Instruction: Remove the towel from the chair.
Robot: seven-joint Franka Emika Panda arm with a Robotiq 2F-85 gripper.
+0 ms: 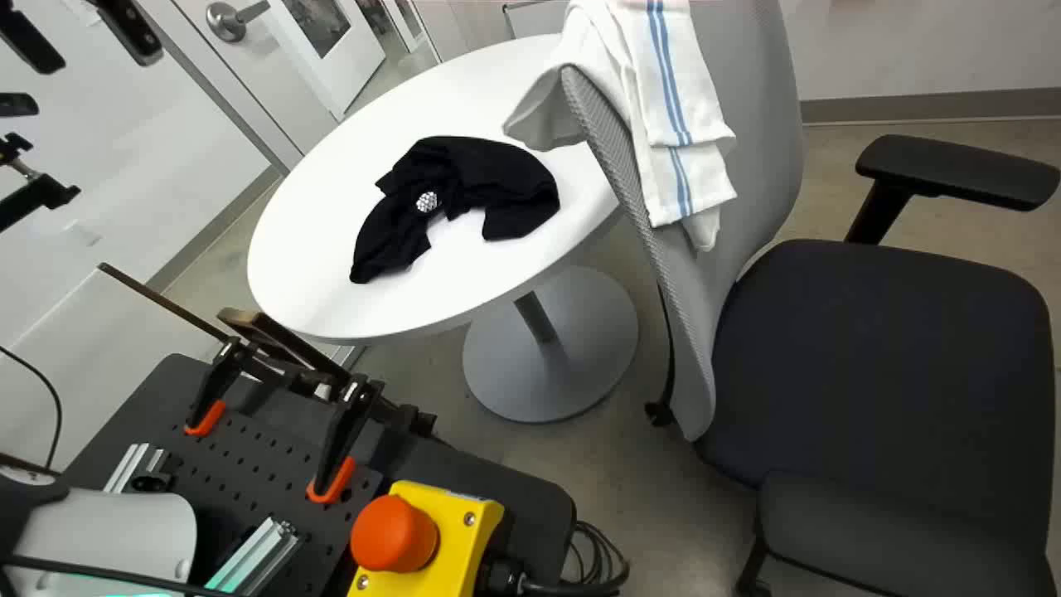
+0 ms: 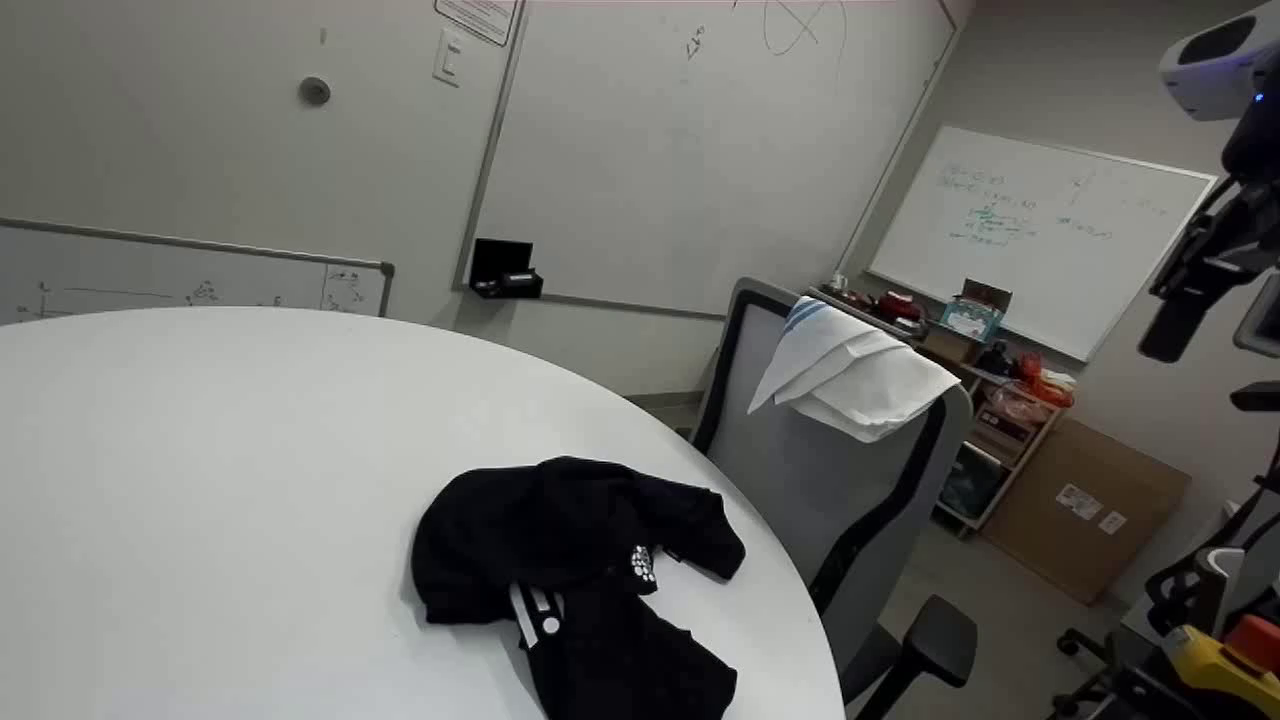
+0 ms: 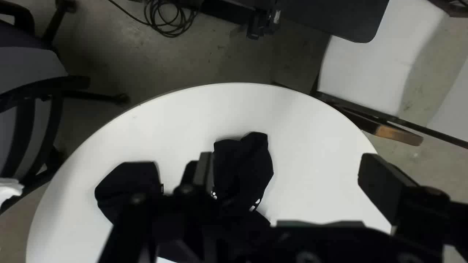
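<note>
Towel [image 1: 667, 116], white with blue stripes, hangs folded over the top of the backrest [image 1: 763, 157] of the chair [image 1: 829, 348], part of it down the seat side and part down the side that faces the round white surface [image 1: 307, 224]; both exterior views show it there, so the removal itself is yet to be done. The claw [image 3: 290, 171] is released: in the wrist view its fingers [image 3: 380, 186] stand wide apart and nothing is gripped between them. That view looks down on the surface and the black cloth [image 3: 243, 164] lying there, while what is probably the towel shows only as a patch of white at the left edge. I judge the step in hand to be the approach, with the grasp yet to be made. The next move calls for bringing the claw across toward the backrest, leaving the black cloth alone, and setting its fingers on either side of a loose fold near the top edge. Pinching fabric alone, and not the backrest beneath, would matter most, I think. After that, a lift straight up should free both hanging parts before any sideways pull, which might otherwise drag the chair along.
</note>
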